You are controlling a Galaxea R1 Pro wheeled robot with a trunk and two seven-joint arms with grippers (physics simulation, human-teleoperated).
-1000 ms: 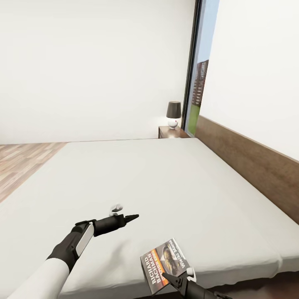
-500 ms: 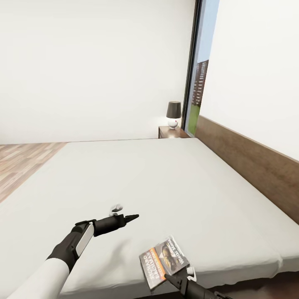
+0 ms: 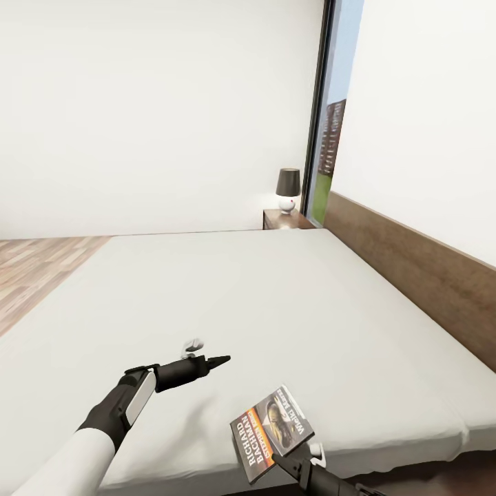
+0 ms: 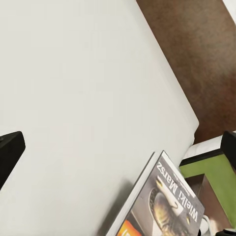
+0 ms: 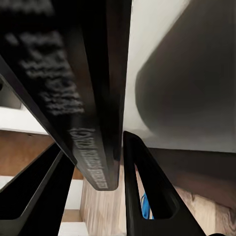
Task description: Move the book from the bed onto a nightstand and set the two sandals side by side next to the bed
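Note:
The book [image 3: 272, 430], dark with white "RICHARD BACHMAN" lettering and an orange band, is tilted up off the near edge of the bed [image 3: 275, 289]. My right gripper [image 3: 286, 463] is shut on its near corner. In the right wrist view the book's edge [image 5: 83, 98] is clamped between the two black fingers [image 5: 142, 187]. My left gripper [image 3: 219, 359] hovers open over the mattress, left of the book [image 4: 167, 201]. The nightstand [image 3: 284, 218] stands at the bed's far corner. The sandals are out of view.
A dark-shaded lamp [image 3: 288, 189] sits on the nightstand, beside a tall window [image 3: 334, 117]. The brown headboard [image 3: 413, 275] runs along the bed's right side. Wood floor [image 3: 34, 265] lies to the left. Something small and blue [image 5: 146, 206] shows on the floor below the book.
The book's far edge has risen slightly in my right gripper, and it now stands a bit steeper. The left arm has not moved.

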